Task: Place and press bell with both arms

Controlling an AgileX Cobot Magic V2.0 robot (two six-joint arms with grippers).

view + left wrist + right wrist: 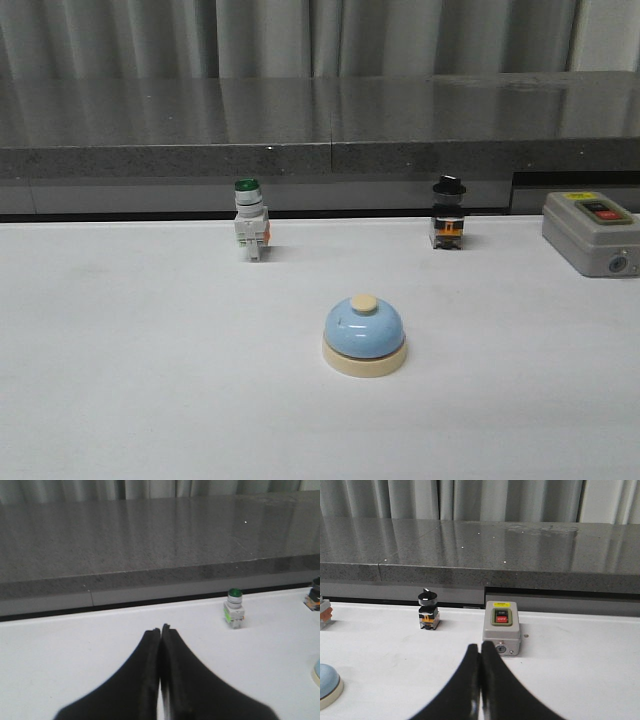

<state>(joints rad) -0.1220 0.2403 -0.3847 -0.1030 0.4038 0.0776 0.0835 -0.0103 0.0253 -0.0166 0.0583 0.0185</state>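
Note:
The light-blue dome bell [364, 335] with a cream base and cream button stands upright on the white table, in the middle of the front view. Its edge shows in the right wrist view [327, 684] and a sliver in the left wrist view [317, 672]. Neither arm shows in the front view. My left gripper [160, 628] is shut and empty, low over the table, well to the left of the bell. My right gripper [480, 645] is shut and empty, to the right of the bell, its tips pointing at the grey box.
A green-capped white push-button switch [250, 221] stands behind and left of the bell. A black-knobbed selector switch [448, 214] stands behind and right. A grey box with red and black buttons [593, 232] sits at the far right. A dark stone ledge [320, 125] runs along the back.

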